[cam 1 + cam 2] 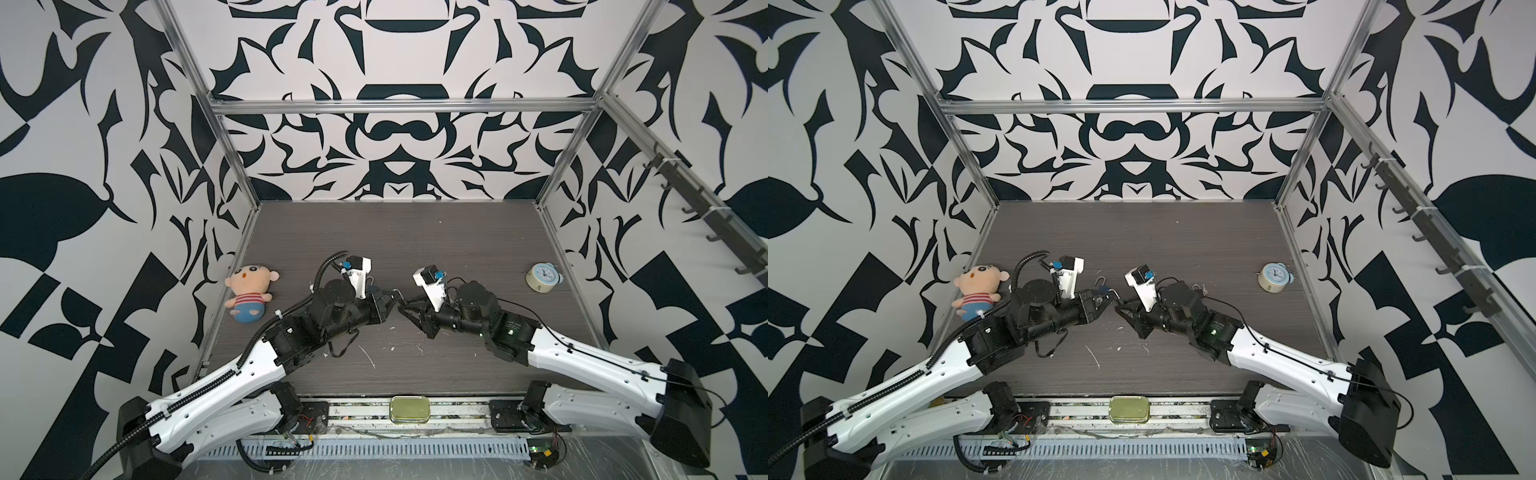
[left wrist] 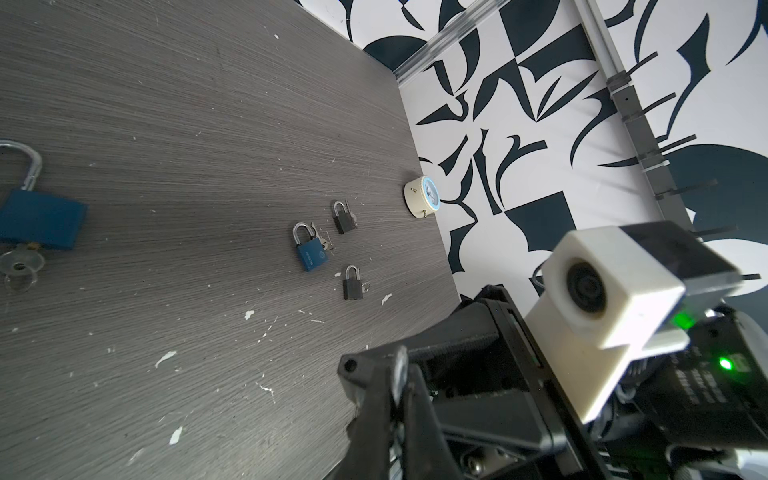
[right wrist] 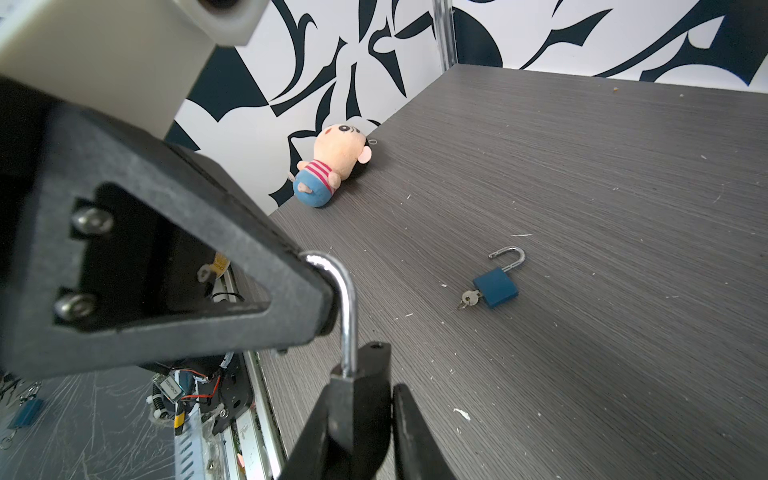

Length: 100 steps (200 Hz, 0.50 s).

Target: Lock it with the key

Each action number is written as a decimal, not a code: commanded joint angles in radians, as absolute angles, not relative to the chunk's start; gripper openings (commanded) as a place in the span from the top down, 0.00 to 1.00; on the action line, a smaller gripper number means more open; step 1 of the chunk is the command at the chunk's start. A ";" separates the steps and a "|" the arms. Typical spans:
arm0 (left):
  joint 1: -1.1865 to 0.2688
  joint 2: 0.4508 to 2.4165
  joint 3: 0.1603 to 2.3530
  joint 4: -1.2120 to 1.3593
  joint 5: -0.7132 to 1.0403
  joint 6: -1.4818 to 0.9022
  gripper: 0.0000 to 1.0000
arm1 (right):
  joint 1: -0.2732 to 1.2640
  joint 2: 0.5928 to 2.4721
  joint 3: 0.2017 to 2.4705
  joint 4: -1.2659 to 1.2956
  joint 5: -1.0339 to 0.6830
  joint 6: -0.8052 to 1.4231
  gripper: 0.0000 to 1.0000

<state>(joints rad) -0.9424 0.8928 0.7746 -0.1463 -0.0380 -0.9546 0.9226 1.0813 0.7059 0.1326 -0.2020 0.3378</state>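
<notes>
My two grippers meet above the middle of the table in both top views, left gripper (image 1: pixel 390 298) against right gripper (image 1: pixel 402 309). In the right wrist view a small dark padlock (image 3: pixel 341 405) sits between the jaws of my right gripper (image 3: pixel 370 382), clear of the table. Its silver shackle (image 3: pixel 351 316) is swung open and runs up to the left gripper's fingertip (image 3: pixel 320 291). In the left wrist view my left gripper (image 2: pixel 401 370) is shut on the shackle's bend. This lock's key is hidden. A blue padlock (image 3: pixel 496 286) lies open on the table with a key (image 3: pixel 469 298) in it.
Three more padlocks lie together near the right wall: a blue one (image 2: pixel 309 249) and two dark ones (image 2: pixel 345 218) (image 2: pixel 353 284). An alarm clock (image 1: pixel 542 276) stands at the right wall, a plush doll (image 1: pixel 249 293) at the left wall, a metal tin (image 1: pixel 409 409) at the front edge.
</notes>
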 commanded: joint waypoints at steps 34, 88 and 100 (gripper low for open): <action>-0.943 0.876 0.758 -0.122 -0.046 -0.967 1.00 | 0.918 1.052 0.751 0.170 -0.163 0.348 0.97; -0.939 0.843 0.756 -0.193 -0.102 -0.931 0.87 | 0.901 1.031 0.776 0.098 -0.264 0.354 1.00; -0.932 0.827 0.773 -0.253 -0.131 -0.906 0.63 | 0.874 1.026 0.782 0.072 -0.335 0.366 1.00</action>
